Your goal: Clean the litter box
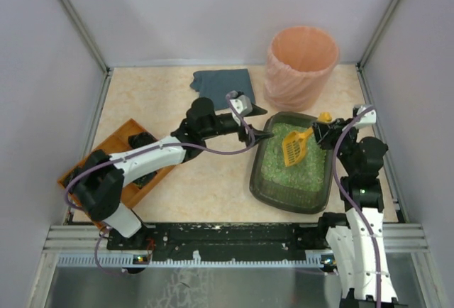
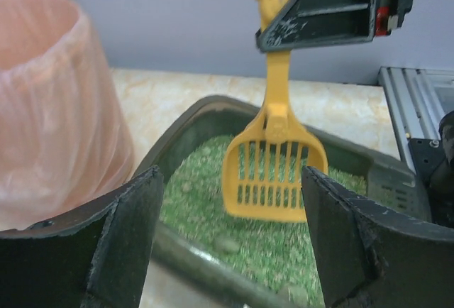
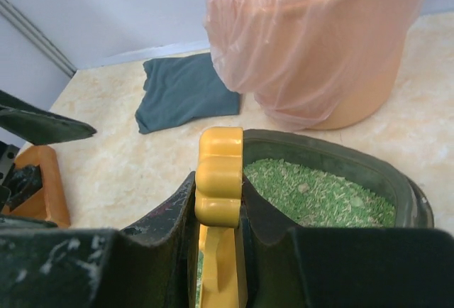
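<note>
We record: litter box, green litter inside, on the counter at right, just in front of the peach bin. Right pincer clamped on the handle of a yellow scoop, blade over the litter. Left pincer open and empty at the box's left rim. Grey cloth behind; wooden tray far left.

Left claw spread wide, right claw apparently clamped

Top camera looks down over the table; close wrist cameras share the litter box and yellow scoop, apparently from opposite sides.
</note>
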Tool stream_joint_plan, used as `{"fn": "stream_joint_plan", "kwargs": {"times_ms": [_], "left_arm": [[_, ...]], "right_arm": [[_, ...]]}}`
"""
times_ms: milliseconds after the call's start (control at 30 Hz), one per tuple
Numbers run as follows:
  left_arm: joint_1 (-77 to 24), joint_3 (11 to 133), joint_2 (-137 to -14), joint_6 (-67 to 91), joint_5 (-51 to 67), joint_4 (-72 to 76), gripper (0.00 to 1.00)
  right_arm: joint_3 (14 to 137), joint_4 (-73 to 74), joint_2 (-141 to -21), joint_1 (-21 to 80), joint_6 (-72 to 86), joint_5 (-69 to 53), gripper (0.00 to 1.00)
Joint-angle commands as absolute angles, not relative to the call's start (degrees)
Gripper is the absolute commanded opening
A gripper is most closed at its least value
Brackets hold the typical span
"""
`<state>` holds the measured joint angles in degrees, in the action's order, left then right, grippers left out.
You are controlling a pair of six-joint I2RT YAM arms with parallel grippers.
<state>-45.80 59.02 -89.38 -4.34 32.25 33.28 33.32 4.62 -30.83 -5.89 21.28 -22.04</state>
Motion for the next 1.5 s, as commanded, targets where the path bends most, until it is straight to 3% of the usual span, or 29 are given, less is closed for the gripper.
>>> {"fn": "stream_joint_plan", "kwargs": {"times_ms": [0, 367, 867, 1200, 1267, 1367, 1467], "left_arm": [[-49.9, 65.4, -95.0, -6.4, 32.6, 39.5, 0.83], [-55.3, 74.3, -104.3, -10.2, 28.2, 36.4, 0.74], [-56.7, 79.7, -109.6, -8.5, 28.3, 32.8, 0.49], [-56.8, 80.6, -110.4, -7.3, 30.0, 32.1, 0.09], [-56.8, 80.5, -110.1, -7.3, 30.0, 32.0, 0.0], [-56.8, 79.6, -109.6, -7.4, 29.9, 32.9, 0.0], [-56.7, 78.7, -109.2, -7.4, 30.6, 34.1, 0.0]], "right_arm": [[38.0, 5.8, -29.9, -3.9, 16.1, -17.6, 0.0], [40.6, 6.1, -30.1, -3.9, 15.7, -19.0, 0.0], [39.7, 2.8, -29.6, -3.9, 17.8, -21.8, 0.0], [39.0, 2.5, -29.3, -3.8, 19.0, -22.2, 0.0], [39.0, 2.8, -29.2, -3.9, 19.6, -21.9, 0.11], [39.4, 4.5, -28.9, -3.9, 21.8, -20.7, 0.39], [41.3, 9.1, -29.9, -3.9, 25.2, -18.2, 0.54]]}}
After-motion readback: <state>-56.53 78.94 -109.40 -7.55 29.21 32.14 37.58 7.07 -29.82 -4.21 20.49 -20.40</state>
